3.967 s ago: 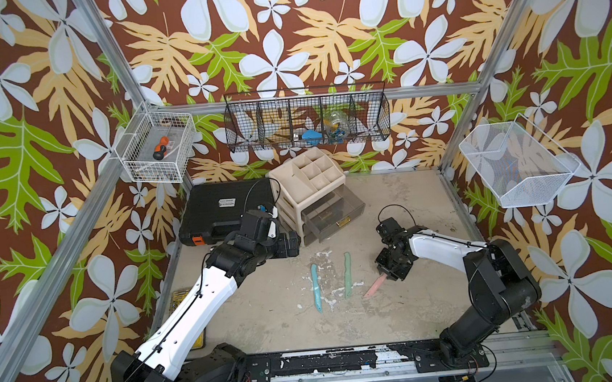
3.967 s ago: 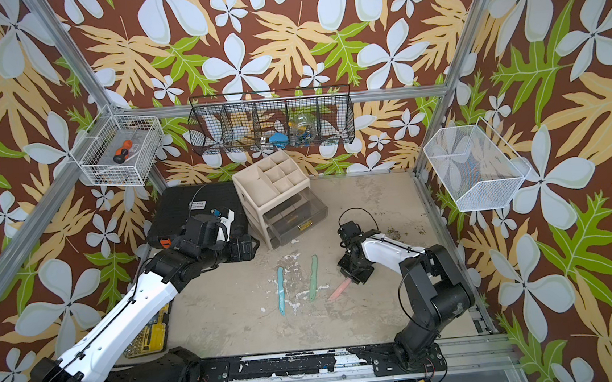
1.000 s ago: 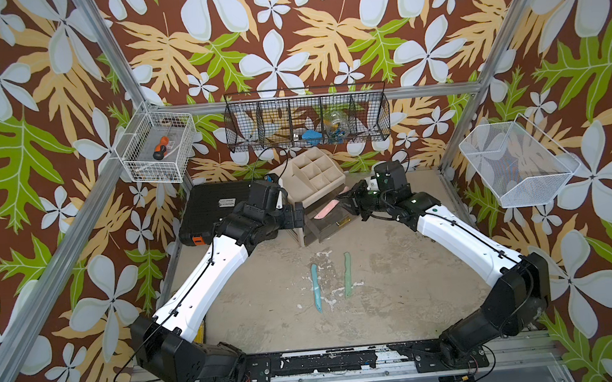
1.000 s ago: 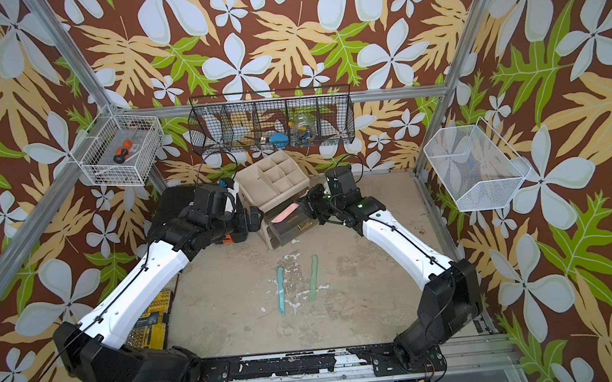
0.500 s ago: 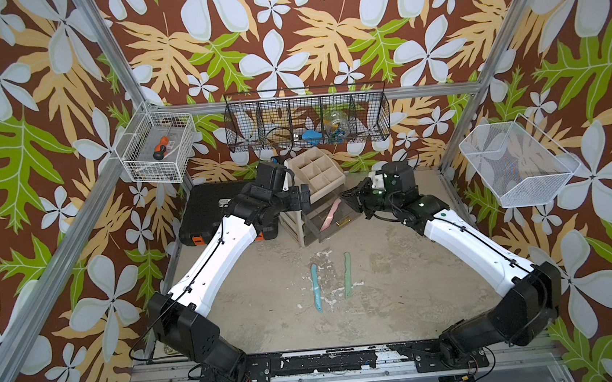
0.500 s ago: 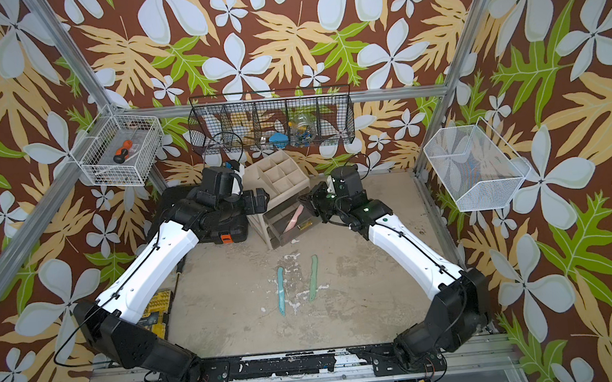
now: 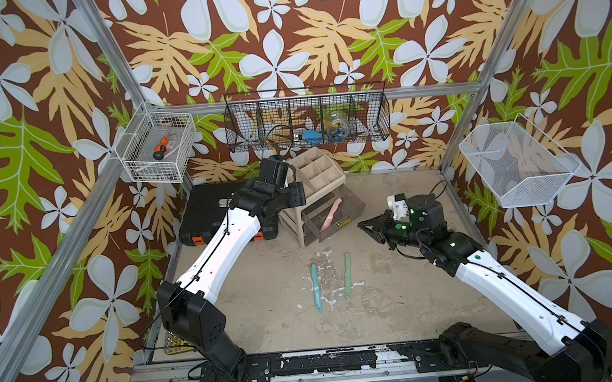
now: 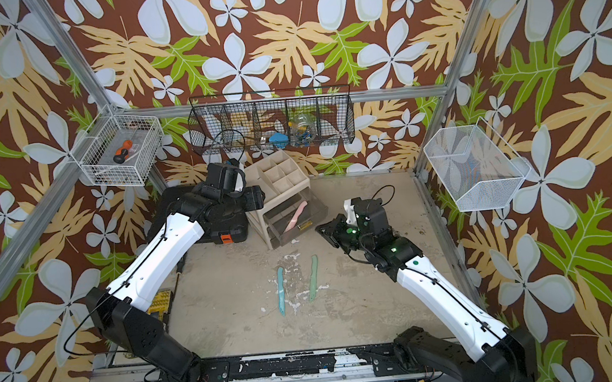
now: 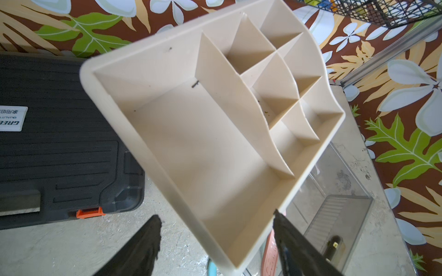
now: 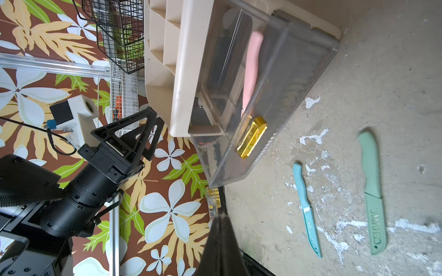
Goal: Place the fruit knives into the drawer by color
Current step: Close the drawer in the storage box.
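The pink knife [image 7: 331,212] [image 8: 294,215] [image 10: 251,71] lies slanted in the pulled-out clear drawer [image 7: 355,203] [image 10: 299,83] of the beige organizer [image 7: 317,168] [image 9: 191,143]. On the floor in front lie the light blue knife [image 7: 316,287] [image 8: 280,290] [image 10: 307,210] and the mint green knife [image 7: 347,275] [image 8: 314,278] [image 10: 373,191], side by side. My right gripper [image 7: 364,226] [image 10: 221,219] hangs shut and empty, right of the drawer. My left gripper [image 7: 297,196] [image 9: 215,227] is open, its fingers straddling the organizer's near left corner.
A black tool case [image 7: 208,212] sits left of the organizer. On the walls hang a white wire basket [image 7: 132,169] with an orange-and-black screwdriver [image 7: 160,149], a black wire rack [image 7: 308,123] and a white mesh basket [image 7: 518,166]. A yellow bit case [image 7: 176,341] lies front left.
My right gripper has let go of the pink knife in the drawer, drawn back to the right and shut. My left gripper stays at the organizer, which still stands at a slant.
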